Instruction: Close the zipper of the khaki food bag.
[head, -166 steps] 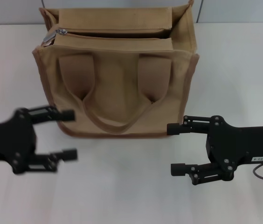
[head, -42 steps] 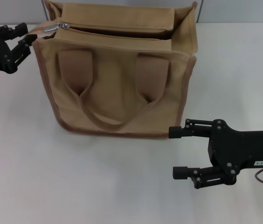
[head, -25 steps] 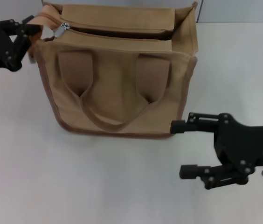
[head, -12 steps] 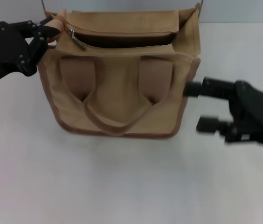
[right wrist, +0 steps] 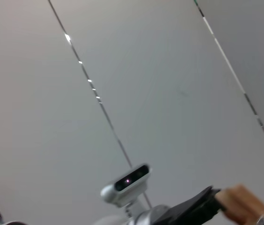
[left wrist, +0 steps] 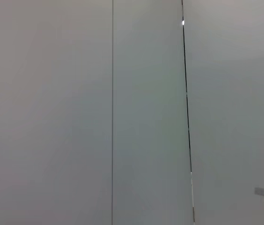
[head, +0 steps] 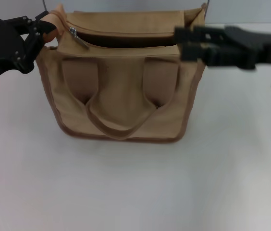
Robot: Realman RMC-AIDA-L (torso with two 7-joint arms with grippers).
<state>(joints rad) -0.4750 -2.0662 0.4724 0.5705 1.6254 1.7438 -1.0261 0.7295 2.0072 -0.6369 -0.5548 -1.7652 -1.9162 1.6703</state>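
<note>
Bag: khaki food bag (head: pixel 121 91) upright on the white counter (head: pixel 126 187), top gaping.
Zipper: zipper (head: pixel 126 34) unclosed; silver pull (head: pixel 78 39) at bag's left end.
Left tool: left tool (head: pixel 43 29) pinching bag's left top corner.
Right tool: right tool (head: pixel 183 43) at bag's right top corner; jaws open.
Handling: soft canvas, likely light, will sag and slide; brace one end, take the small pull.

Grey panelled wall (right wrist: pixel 169 84) crossed by thin diagonal seams, above a silver camera head (right wrist: pixel 125 185) on a stalk. Beside it, black gripper (right wrist: pixel 188 211) pinching a tan fabric corner (right wrist: pixel 239 208) at the frame's edge.
</note>
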